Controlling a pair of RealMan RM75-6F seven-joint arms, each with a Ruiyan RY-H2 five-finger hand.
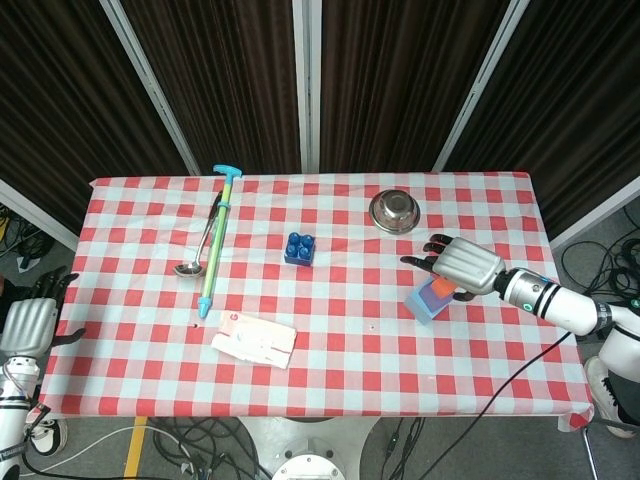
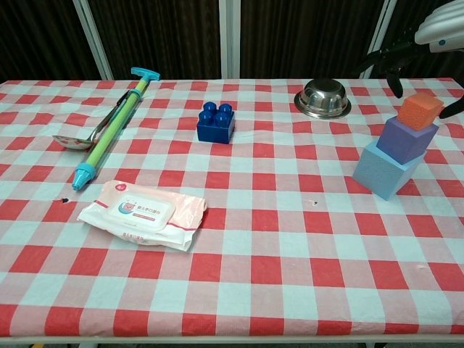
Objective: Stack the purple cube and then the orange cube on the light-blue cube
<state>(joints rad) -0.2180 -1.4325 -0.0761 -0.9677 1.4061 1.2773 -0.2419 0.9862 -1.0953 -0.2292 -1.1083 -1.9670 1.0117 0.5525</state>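
Chest view, left to right: well clear of any fingers, pump toy (image 2: 116, 125) and ladle (image 2: 83, 135), wipes pack (image 2: 143, 213), blue brick (image 2: 216, 122), steel bowl (image 2: 322, 98). Further right, light-blue cube (image 2: 383, 168) on the cloth, purple cube (image 2: 406, 138) on it, orange cube (image 2: 421, 110) on top, just below the spread dark fingers (image 2: 386, 61) of right hand (image 2: 435, 32); fingers apart, apparently touching nothing (thumb side partly cut off by the frame edge). Left hand (image 1: 28, 324) hanging off the table's left edge in the head view, holding nothing, fingers too small to read. Likely risk: a fingertip brushing the orange cube on withdrawal, toppling the skewed stack
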